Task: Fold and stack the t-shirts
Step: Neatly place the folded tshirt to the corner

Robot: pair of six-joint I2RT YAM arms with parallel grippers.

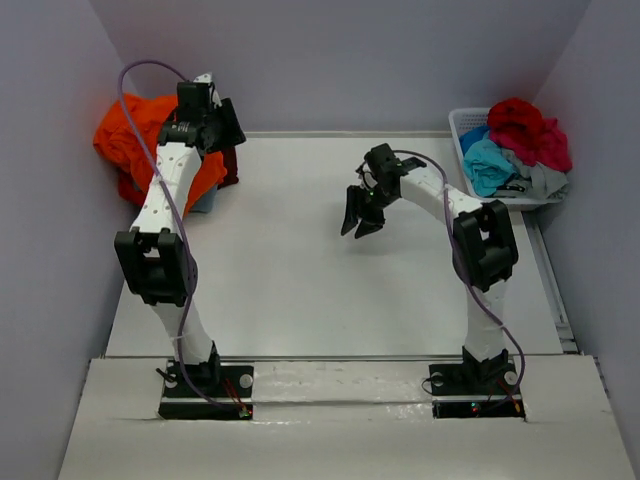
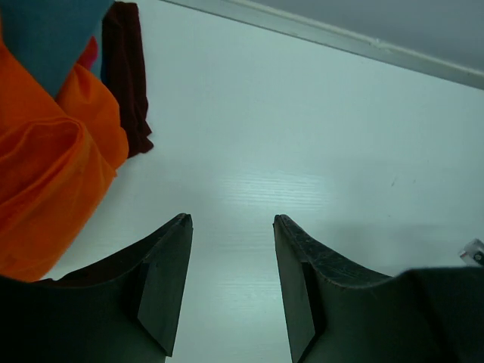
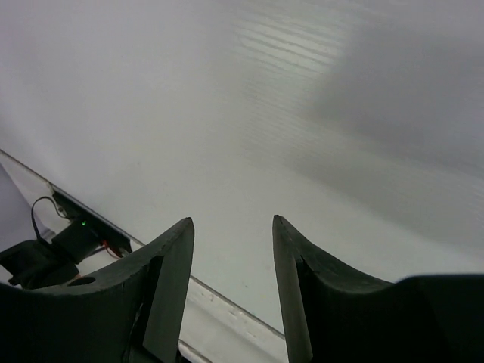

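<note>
A heap of t-shirts (image 1: 135,140), mostly bright orange, lies at the table's back left corner. In the left wrist view the orange cloth (image 2: 45,174) fills the left side, with a teal piece (image 2: 53,30) and a dark crimson one (image 2: 125,76) beside it. My left gripper (image 1: 232,128) (image 2: 233,219) hangs open and empty just right of the heap, over bare table. More t-shirts, red (image 1: 525,125), turquoise (image 1: 488,162) and grey (image 1: 545,180), are piled in the white basket (image 1: 460,122). My right gripper (image 1: 360,215) (image 3: 233,219) is open and empty above the table's middle.
The white table (image 1: 300,270) is walled in by grey panels on three sides. The basket stands at the back right corner. An arm base with a green light (image 3: 68,242) shows at the near edge in the right wrist view.
</note>
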